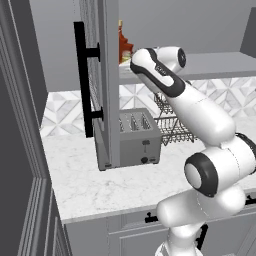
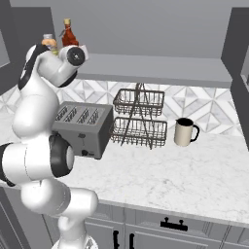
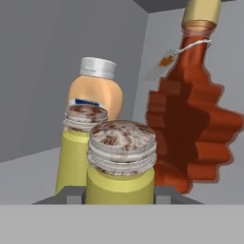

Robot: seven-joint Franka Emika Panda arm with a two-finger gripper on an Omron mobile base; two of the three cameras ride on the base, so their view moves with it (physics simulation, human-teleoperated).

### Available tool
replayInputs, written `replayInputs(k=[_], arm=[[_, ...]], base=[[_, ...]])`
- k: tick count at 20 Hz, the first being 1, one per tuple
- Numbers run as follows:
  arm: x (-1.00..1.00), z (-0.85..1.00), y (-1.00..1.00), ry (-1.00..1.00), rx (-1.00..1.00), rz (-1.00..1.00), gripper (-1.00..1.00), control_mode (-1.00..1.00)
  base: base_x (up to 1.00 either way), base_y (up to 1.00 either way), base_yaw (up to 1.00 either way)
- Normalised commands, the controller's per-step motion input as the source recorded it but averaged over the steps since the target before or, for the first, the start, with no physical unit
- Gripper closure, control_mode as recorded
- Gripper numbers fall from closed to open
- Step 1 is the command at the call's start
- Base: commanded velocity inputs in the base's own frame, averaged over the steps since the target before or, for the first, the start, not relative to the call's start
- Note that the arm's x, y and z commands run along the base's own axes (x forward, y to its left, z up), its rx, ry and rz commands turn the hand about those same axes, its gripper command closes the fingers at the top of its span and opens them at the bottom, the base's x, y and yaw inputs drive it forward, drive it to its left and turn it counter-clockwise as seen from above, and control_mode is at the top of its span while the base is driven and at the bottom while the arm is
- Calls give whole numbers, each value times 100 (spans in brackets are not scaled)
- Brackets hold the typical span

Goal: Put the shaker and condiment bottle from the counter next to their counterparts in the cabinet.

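the grey cabinet (image 2: 155, 68) stood open above the white marble counter (image 2: 185, 180), and your arm (image 1: 200, 115) reached up to its shelf. on the counter i saw neither of the two things to carry. the condiment bottle (image 3: 190, 124) stood upright on the shelf in the hand view, at about two o'clock from the shaker. it was a flat red maple-leaf shape with a short neck and a tan cap. that half looked done to me. the shaker (image 3: 121, 162) was a small yellow cylinder with a speckled pale cap, and it sat low at six o'clock. the gripper (image 3: 119, 194) was clamped on it, one dark tip on each side. a second shaker (image 3: 78, 143) stood just beside it at ten o'clock, in front of a peach bottle (image 3: 95, 95). what was left, i judged, was to release the shaker and draw back.
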Motion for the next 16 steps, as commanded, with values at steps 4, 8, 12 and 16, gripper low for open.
replayInputs(k=[4,8,12,16], arm=[[17,-6,0,0,0,0,100,-100],[14,-12,1,-1,0,0,100,-100],[13,-18,12,0,0,0,100,-100],[18,-18,19,0,0,0,100,-100]], base=[[0,0,0],[0,0,0],[0,0,0],[0,0,0]])
